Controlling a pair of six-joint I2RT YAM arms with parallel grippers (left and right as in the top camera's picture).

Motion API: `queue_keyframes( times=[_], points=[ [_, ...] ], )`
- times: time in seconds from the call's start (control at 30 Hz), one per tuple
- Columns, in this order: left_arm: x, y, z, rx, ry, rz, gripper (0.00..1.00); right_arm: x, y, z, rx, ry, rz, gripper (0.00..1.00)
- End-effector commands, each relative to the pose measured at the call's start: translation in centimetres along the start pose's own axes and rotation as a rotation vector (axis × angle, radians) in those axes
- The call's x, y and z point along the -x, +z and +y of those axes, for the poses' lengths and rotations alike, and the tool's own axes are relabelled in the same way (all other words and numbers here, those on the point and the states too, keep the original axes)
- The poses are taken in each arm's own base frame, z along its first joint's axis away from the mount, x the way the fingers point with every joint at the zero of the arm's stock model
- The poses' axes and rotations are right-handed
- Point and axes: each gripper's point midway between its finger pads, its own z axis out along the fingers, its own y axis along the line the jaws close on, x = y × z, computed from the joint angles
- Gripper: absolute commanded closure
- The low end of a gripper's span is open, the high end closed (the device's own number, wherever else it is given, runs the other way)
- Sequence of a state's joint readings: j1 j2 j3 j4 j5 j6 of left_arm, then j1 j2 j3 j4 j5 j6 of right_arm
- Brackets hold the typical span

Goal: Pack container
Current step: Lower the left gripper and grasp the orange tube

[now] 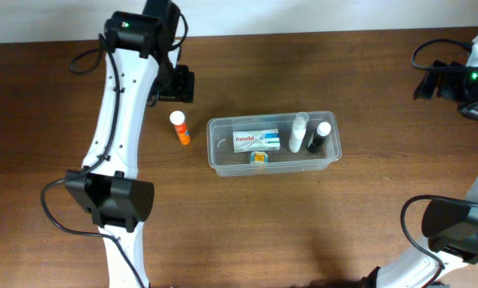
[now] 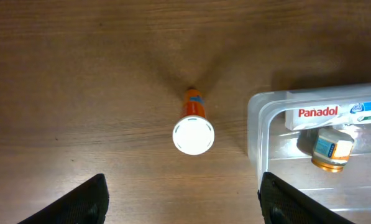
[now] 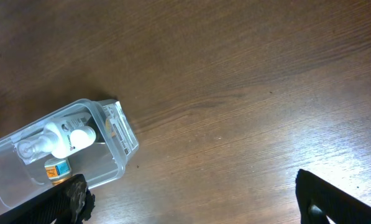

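The clear plastic container (image 1: 218, 156) stands mid-table and holds a white Panadol box (image 1: 256, 142), a small orange-capped jar (image 1: 258, 158), a white bottle (image 1: 299, 131) and a black bottle (image 1: 319, 138). An orange tube with a white cap (image 1: 179, 127) stands upright on the table to its left. My left gripper (image 1: 177, 84) is open and empty above the table just behind the tube (image 2: 193, 124); the container (image 2: 260, 137) shows at the right of the left wrist view. My right gripper (image 1: 435, 80) is open and empty at the far right, well away from the container (image 3: 120, 165).
The brown wooden table (image 1: 303, 224) runs to a white wall along the back edge. Black cables lie by both arm bases. The left arm (image 1: 122, 104) stretches along the left side.
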State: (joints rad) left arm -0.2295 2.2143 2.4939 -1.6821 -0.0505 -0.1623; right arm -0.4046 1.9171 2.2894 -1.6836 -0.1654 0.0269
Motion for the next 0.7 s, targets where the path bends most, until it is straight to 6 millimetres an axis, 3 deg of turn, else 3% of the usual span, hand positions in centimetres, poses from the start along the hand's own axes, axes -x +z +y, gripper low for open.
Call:
queue_keyframes(
  times=[0.0,0.27,0.67],
  points=[
    [0.1,-1.2,-0.9,-0.047,0.008,-0.030,0.22,-0.1,-0.2,-0.2,-0.009,0.005,-0.004,0.02],
    [0.1,-0.3,-0.9,-0.041,-0.001,-0.019,0.22,-0.1,-0.2,-0.2,-0.009,0.005,-0.004,0.02],
    [-1.5,5.4,-0.8,-0.021,0.000,0.103,0.22,-0.1,-0.2,-0.2,-0.009,0.005,-0.004,0.02]
  ],
)
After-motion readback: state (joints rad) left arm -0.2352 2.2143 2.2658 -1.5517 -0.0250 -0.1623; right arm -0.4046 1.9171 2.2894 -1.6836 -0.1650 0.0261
